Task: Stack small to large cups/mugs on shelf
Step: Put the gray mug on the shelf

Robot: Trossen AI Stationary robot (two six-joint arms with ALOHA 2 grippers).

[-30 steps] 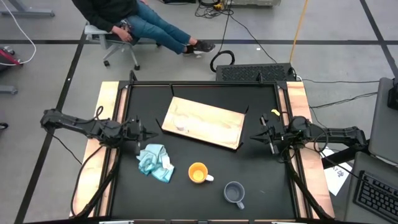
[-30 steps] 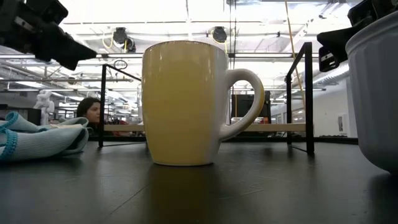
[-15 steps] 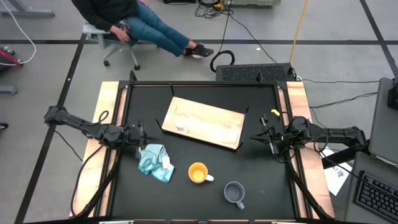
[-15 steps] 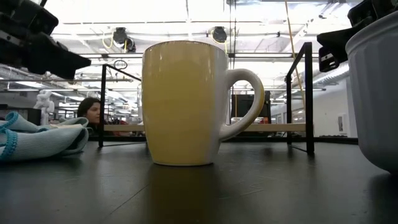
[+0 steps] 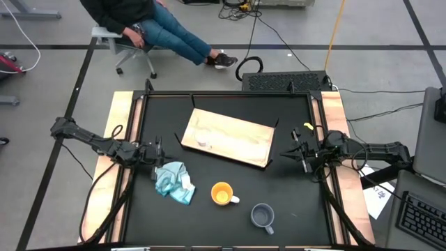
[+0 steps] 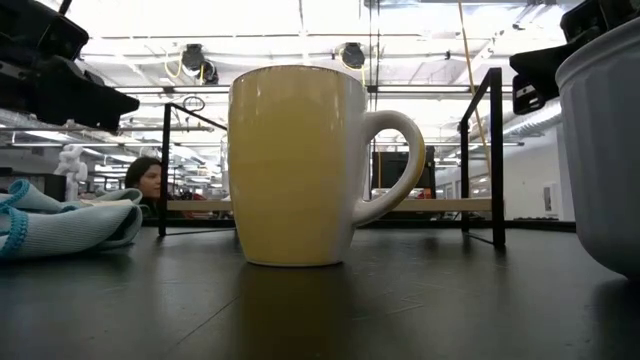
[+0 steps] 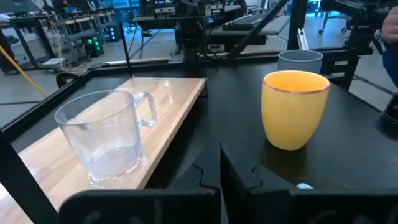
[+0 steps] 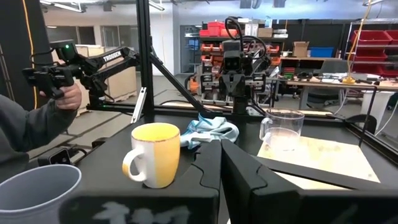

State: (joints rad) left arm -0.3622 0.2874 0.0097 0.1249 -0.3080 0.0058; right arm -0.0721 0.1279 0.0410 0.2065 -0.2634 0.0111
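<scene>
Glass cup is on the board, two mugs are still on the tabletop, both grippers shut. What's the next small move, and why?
Probably open the left gripper and ease it toward the orange mug. The clear glass cup stands on the shelf; the orange mug and grey-blue mug sit on the black tabletop. The left gripper, by the blue cloth, looks nearer than the shut right gripper.

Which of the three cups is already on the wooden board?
The clear glass cup. It stands on the board, while the orange mug and the grey-blue mug sit on the black table.
</scene>
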